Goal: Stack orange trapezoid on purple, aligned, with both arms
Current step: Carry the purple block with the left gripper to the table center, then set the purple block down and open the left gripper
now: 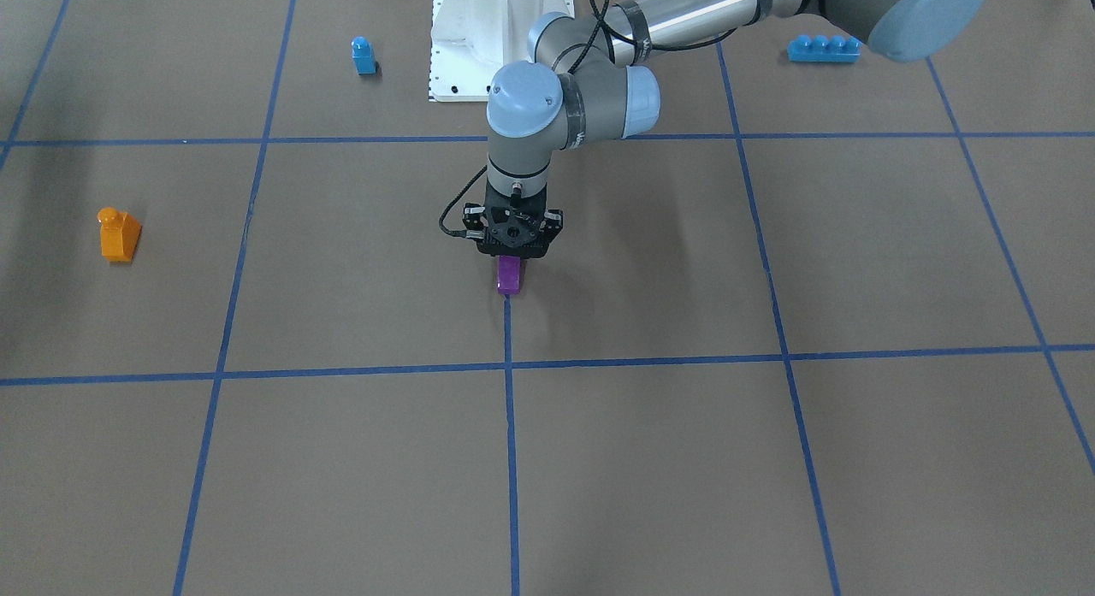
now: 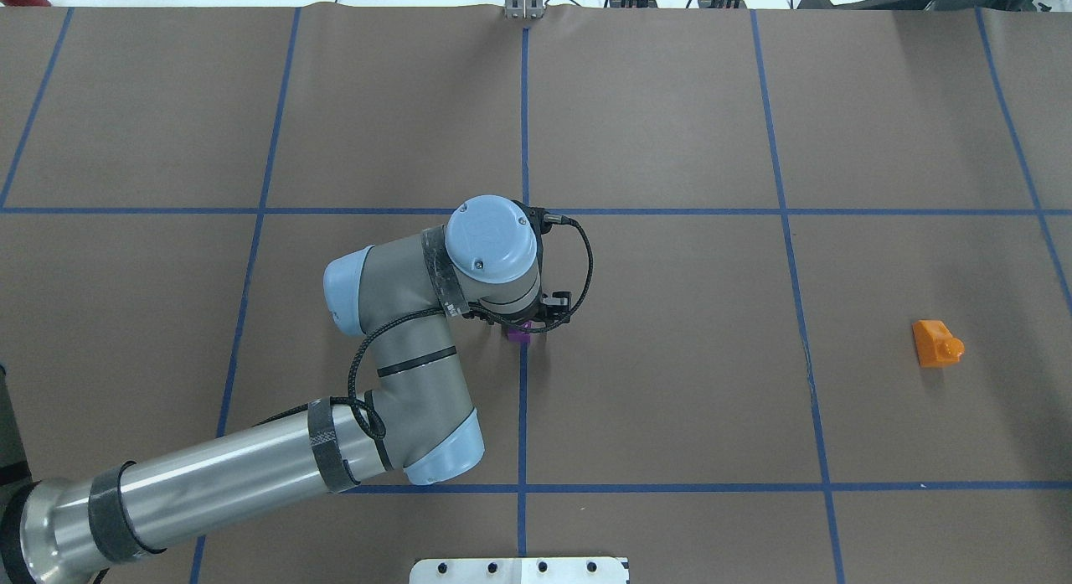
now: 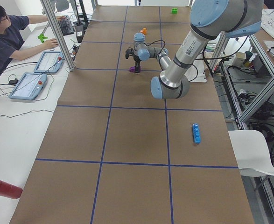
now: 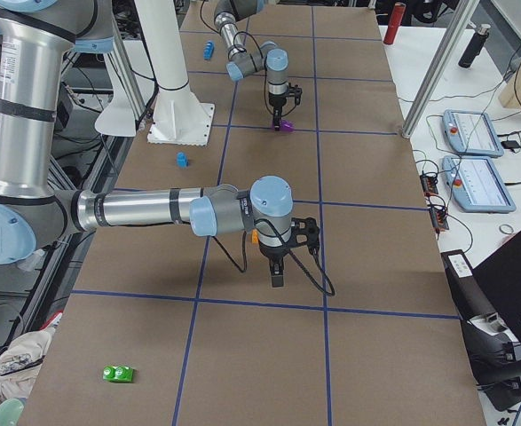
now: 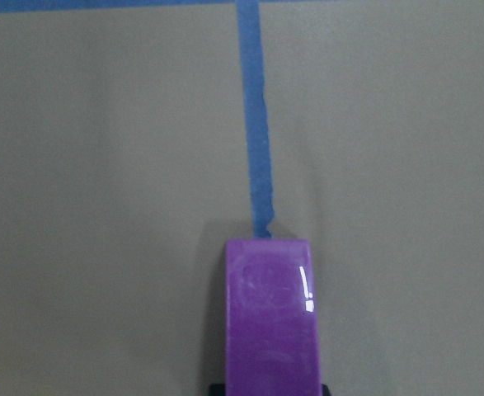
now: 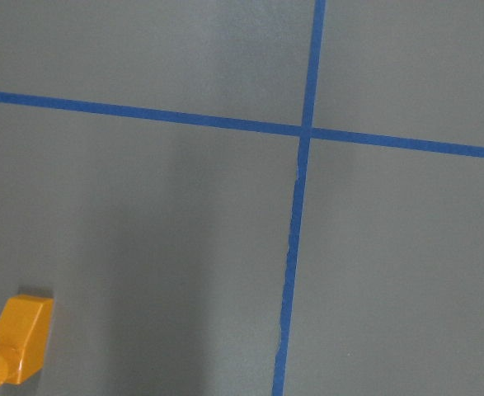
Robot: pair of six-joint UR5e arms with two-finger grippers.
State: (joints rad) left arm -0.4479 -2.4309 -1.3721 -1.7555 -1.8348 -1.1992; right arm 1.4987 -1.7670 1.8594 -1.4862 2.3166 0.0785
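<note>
The purple brick point(image 1: 508, 276) is low over the table's middle, on a blue tape line, between the fingers of my left gripper point(image 1: 511, 267). The gripper points straight down and is opening to release it. The left wrist view shows the purple brick point(image 5: 270, 322) at the bottom centre. The orange trapezoid point(image 1: 118, 233) lies alone on the paper, far to my right, and it also shows in the overhead view point(image 2: 935, 343) and the right wrist view point(image 6: 15, 338). My right gripper point(image 4: 278, 277) shows only in the exterior right view, above the table, so I cannot tell its state.
A small blue one-stud brick point(image 1: 364, 56) and a long blue four-stud brick point(image 1: 824, 48) lie near the white robot base point(image 1: 462, 57). A green brick point(image 4: 118, 374) lies at the table's right end. An operator point(image 3: 6, 32) sits beside the table.
</note>
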